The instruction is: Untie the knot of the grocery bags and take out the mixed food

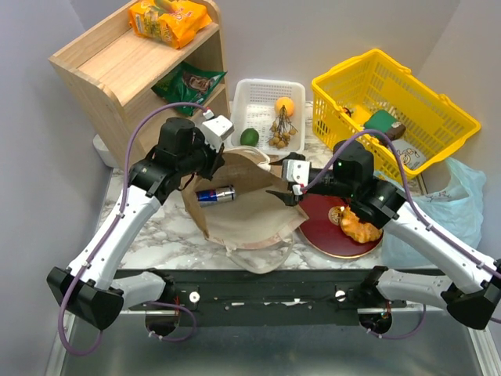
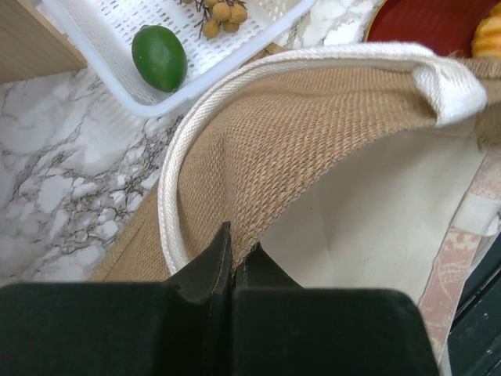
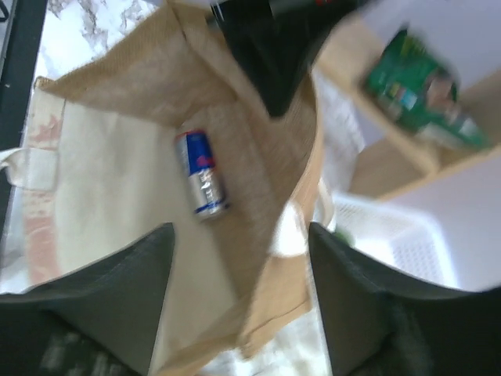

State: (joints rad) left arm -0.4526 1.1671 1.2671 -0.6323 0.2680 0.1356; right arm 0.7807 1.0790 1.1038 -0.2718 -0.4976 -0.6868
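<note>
Left fingers [image 2: 228, 262] are clamped on the brown bag [image 1: 250, 223] rim, propping the mouth open. Right fingers [image 1: 279, 196] are spread and empty at the mouth. Can [image 3: 202, 174] lies flat inside, dead ahead of them, long axis across their closing line. Right arm's job.

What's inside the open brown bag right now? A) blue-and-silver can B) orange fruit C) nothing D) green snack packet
A: the blue-and-silver can lies on its side inside the brown bag, as both the top and right wrist views show.
</note>
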